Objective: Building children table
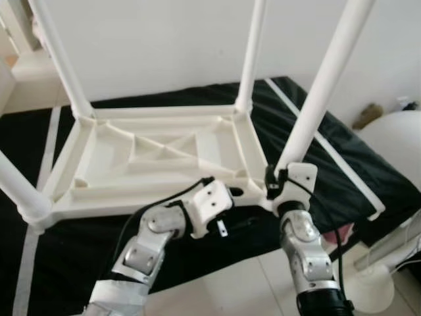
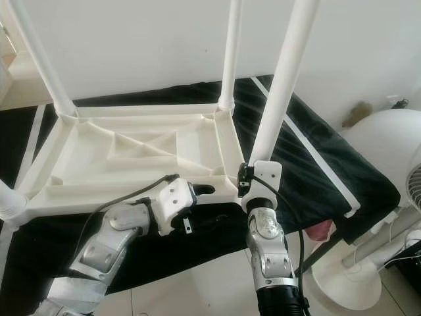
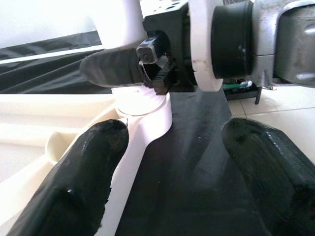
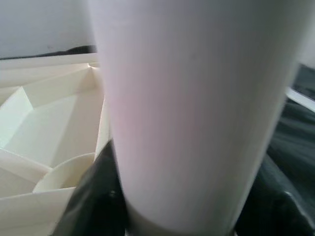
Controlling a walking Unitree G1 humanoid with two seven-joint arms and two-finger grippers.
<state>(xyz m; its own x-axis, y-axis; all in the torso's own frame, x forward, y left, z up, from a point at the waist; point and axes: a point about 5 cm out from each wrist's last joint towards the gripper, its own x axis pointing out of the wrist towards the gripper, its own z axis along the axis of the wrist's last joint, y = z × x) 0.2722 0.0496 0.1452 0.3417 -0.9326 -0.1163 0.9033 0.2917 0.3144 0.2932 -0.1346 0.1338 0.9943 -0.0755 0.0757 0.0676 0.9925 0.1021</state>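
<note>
Left eye view: right tool clamped round near table leg, left tool spread wide beside it.

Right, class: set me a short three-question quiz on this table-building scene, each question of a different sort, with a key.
1. True or false: the table top lies upside down on the black sheet, its legs pointing up.
2. Which gripper is closed around a white leg? A) left gripper B) right gripper C) neither
3. Fill in: the left gripper is ____, its fingers straddling the table's near-right corner.

Key
1. True. All four corners carry a leg.
2. B. The right gripper clasps the near-right leg just above its socket.
3. Open. One finger is over the frame, the other over the black sheet.
</note>
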